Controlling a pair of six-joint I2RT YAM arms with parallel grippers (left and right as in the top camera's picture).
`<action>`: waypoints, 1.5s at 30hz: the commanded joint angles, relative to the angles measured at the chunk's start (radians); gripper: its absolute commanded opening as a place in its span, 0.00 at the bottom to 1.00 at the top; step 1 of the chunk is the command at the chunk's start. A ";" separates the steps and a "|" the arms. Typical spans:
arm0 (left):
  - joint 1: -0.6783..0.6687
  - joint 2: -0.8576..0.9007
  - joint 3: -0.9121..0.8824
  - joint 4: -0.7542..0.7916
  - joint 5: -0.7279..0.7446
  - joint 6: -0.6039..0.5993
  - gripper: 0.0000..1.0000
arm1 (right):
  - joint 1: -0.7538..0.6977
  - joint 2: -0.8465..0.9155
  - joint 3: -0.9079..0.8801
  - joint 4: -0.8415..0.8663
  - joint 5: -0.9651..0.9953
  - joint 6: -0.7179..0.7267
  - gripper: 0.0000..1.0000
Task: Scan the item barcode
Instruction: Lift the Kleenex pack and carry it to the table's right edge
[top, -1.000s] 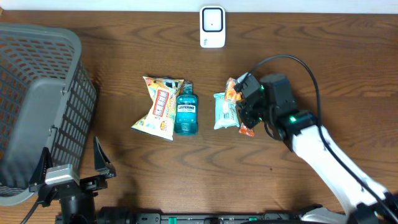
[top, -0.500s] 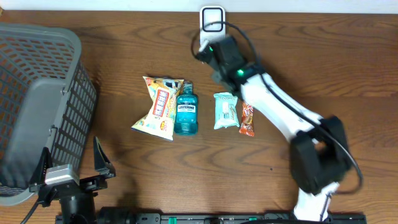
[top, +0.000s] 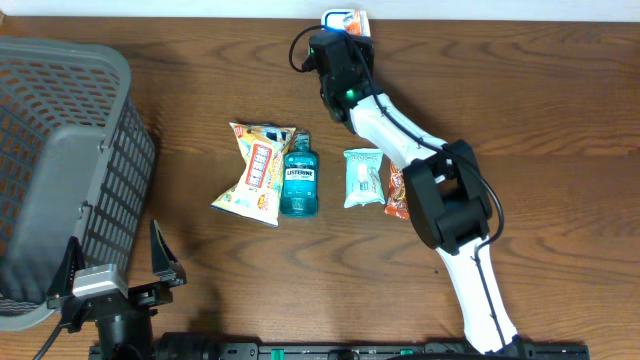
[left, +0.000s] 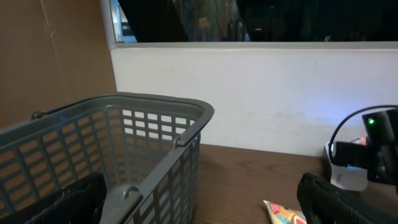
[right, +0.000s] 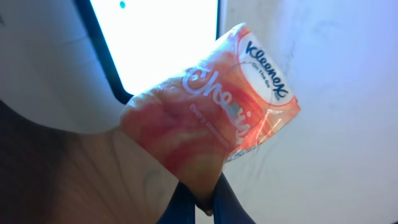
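Dark brown wood-grain table (top: 560, 120), evenly lit. White wall (left: 261, 99) rises directly behind its far edge, with a faint bluish glow low on the right. Above the wall: white-framed window (left: 186, 18), glass dark with dim reflections. Flat brown panel (left: 50, 62) adjoins on the left.

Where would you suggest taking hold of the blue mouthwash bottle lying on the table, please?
Probably from straight above, jaws across the shoulders just below the cap: the mouthwash bottle lies flat, label up, and narrows there. The snack bag crowds one side.
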 joint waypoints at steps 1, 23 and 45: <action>0.003 -0.001 0.002 0.001 -0.013 0.014 0.98 | -0.007 0.016 0.031 0.010 0.058 -0.138 0.01; 0.003 -0.001 0.002 0.001 -0.013 0.014 0.98 | -0.135 -0.375 0.031 -0.558 -0.087 0.556 0.01; 0.003 -0.001 0.002 0.001 -0.013 0.014 0.98 | -1.024 -0.401 -0.287 -0.673 -0.534 0.993 0.05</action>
